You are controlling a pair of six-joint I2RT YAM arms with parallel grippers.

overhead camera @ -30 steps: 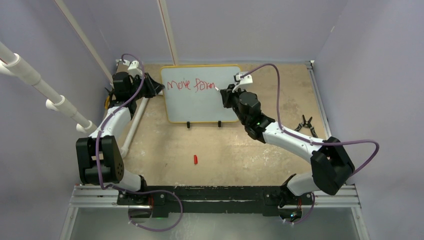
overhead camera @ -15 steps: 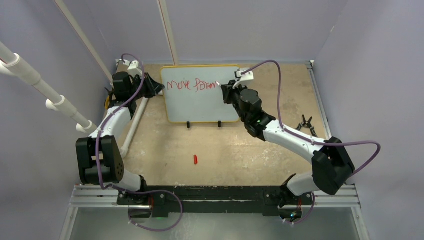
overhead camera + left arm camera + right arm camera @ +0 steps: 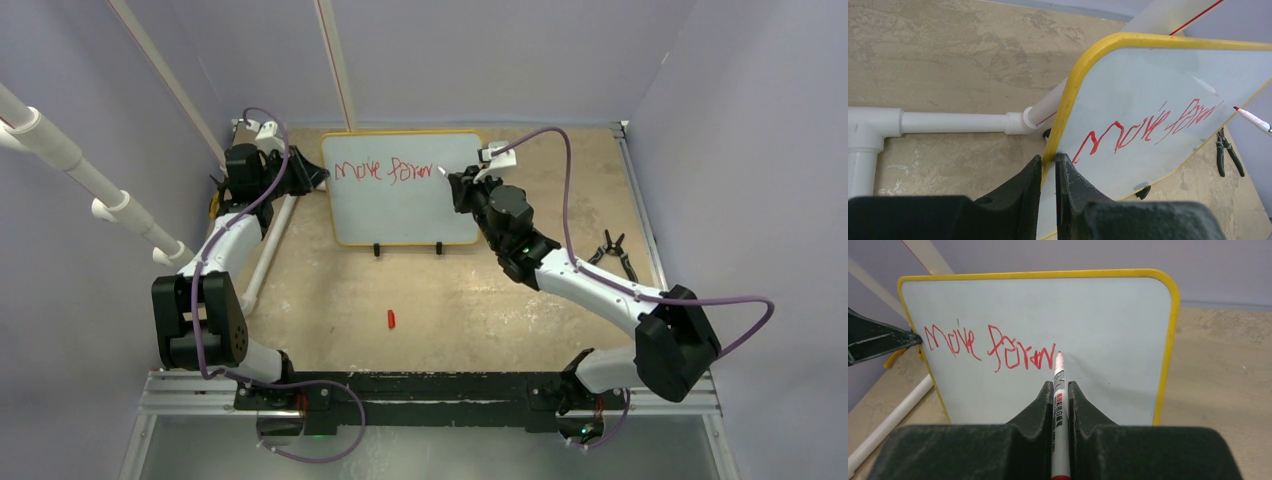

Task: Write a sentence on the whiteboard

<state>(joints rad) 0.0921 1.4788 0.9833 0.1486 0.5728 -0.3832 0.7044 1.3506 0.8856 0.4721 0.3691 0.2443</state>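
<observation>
Tabletop (image 3: 470, 290) of mottled beige carries the whiteboard (image 3: 400, 215), which stands on its two black feet at the far side. The left hand (image 3: 1048, 159) is clamped on the yellow frame at the board's left edge. I judge that this keeps the board from sliding or tipping under the push of writing. The right hand (image 3: 1060, 386) is closed around a red marker (image 3: 1059, 374). The barrel runs straight out between the fingers, so the tip comes to the white surface almost head-on.

The sentence (image 3: 990, 347) is only begun: red letters read "Move" and then about four letters of the next word, all on one line in the upper half. The tip stands just right of the last letter; whether it touches the board I cannot tell. A small red cap (image 3: 391, 319) lies on the tabletop, well apart from the board, toward the arms.

Compared with half a second ago, the right arm has shifted slightly to the right, and the tip with it. The left hand and the board have not moved.
</observation>
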